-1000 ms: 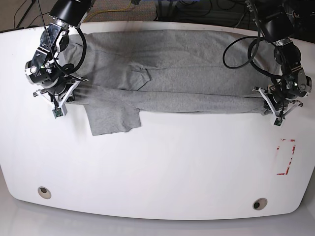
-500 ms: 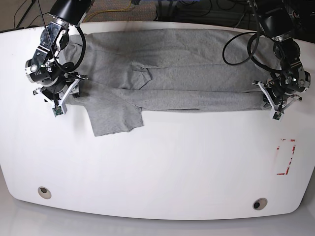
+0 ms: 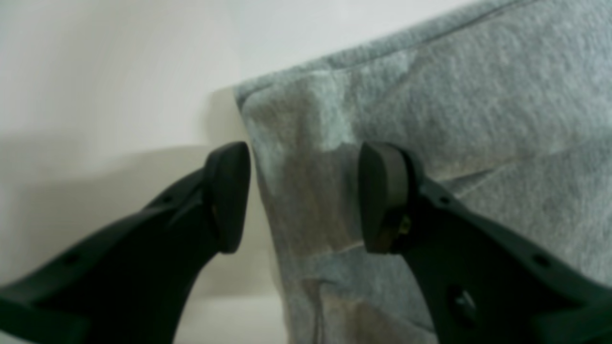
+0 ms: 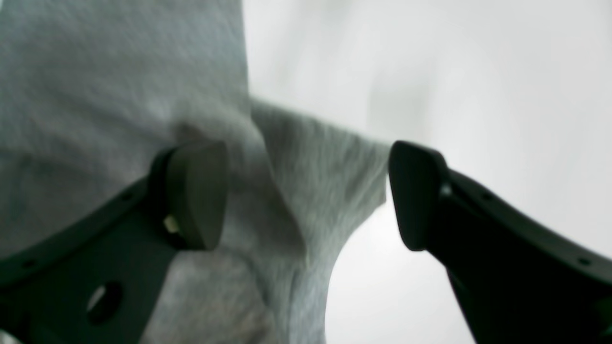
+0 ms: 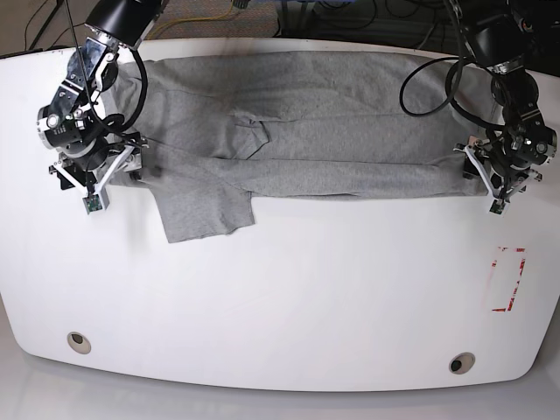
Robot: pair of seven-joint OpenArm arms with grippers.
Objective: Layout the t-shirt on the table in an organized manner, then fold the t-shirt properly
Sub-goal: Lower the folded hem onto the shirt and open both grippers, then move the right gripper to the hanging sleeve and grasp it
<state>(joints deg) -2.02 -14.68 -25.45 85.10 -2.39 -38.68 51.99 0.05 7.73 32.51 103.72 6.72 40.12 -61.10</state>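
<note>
Two claws stand at opposite ends of the t-shirt point(image 5: 297, 122), which lies along the far half of the desk point(image 5: 289, 297), folded lengthwise into a long grey band. One sleeve point(image 5: 206, 210) sticks out from the band's near edge toward the camera in the base view, flat on the white surface.

Left claw point(image 3: 303, 196): jaws apart, a clear gap between the two dark pads. Wrist view shows the folded corner of the shirt point(image 3: 430, 119) lying in and behind that gap; one pad sits over bare desk point(image 3: 95, 71) beside the cloth edge, the other over the fabric. Neither pad presses the cloth, so nothing is gripped. In the base view this claw point(image 5: 497, 179) sits at the shirt's right-hand end.

Right claw point(image 4: 306, 196): jaws also wide apart. Wrist view shows a loose fold of the shirt point(image 4: 119, 71) between the pads, nearer to one of them; the other pad is over bare desk point(image 4: 478, 71), clear of the cloth. Cannot tell whether the nearer pad touches the fabric; no grip evident. In the base view this claw point(image 5: 92, 184) is at the shirt's left-hand end, beside the sleeve.

Red tape mark point(image 5: 507, 280) lies on the desk nearer the camera than the shirt's right-hand end, well apart from the cloth. Two round grommet holes point(image 5: 79, 341) sit along the desk's near edge.
</note>
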